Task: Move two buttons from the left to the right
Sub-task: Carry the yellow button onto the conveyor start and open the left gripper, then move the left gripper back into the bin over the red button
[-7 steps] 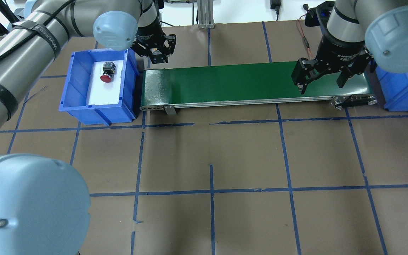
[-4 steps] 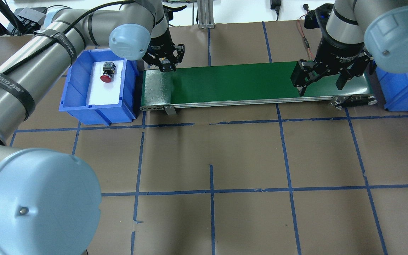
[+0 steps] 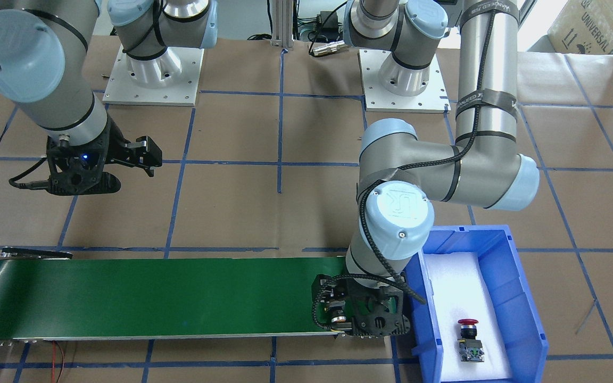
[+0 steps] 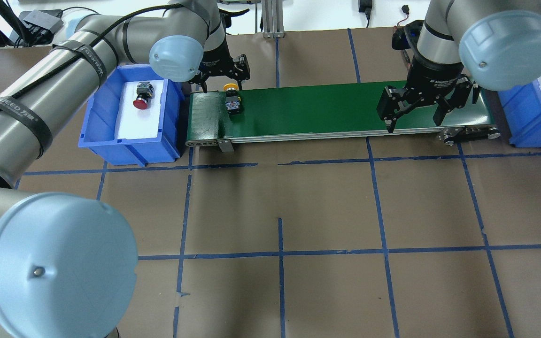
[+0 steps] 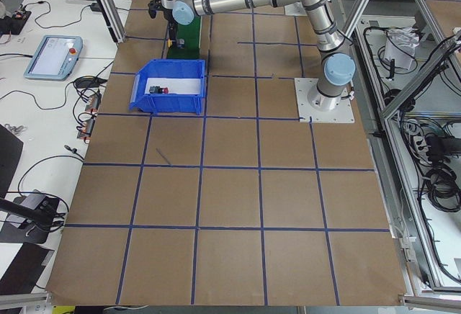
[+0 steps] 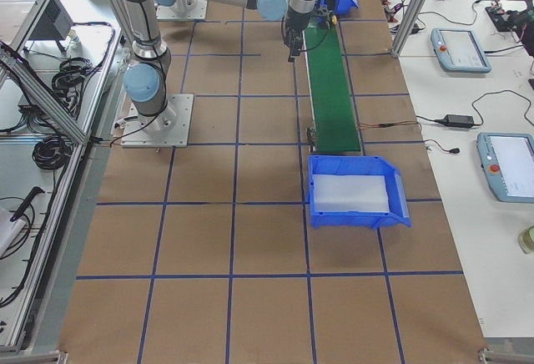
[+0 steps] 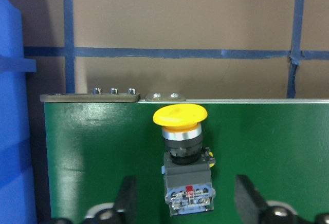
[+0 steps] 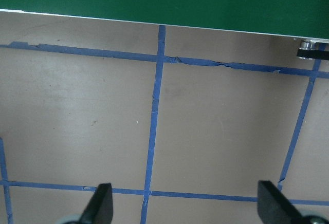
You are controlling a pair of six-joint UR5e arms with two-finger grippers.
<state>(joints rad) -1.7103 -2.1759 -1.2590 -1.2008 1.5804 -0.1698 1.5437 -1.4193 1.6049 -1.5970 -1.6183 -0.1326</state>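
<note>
Yellow-capped push-button switch (image 7: 185, 167): on its side at the left end of the green conveyor belt (image 4: 308, 110), cap at the far edge.
Left gripper (image 4: 222, 80): wide open, empty, straddling it.
Right gripper (image 4: 413, 119): open, empty.
Red-capped push-button switch (image 4: 141, 96): in the blue plastic bin (image 4: 87, 136).
Hazard: a finger nudge likely rolls the yellow one overboard.

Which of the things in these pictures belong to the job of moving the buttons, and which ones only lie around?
Job:
- yellow button on the green belt, by the open left claw
- red button in the left blue bin
- right blue bin
- open right claw

Lying around:
- teach pendants
- power adapter
</note>
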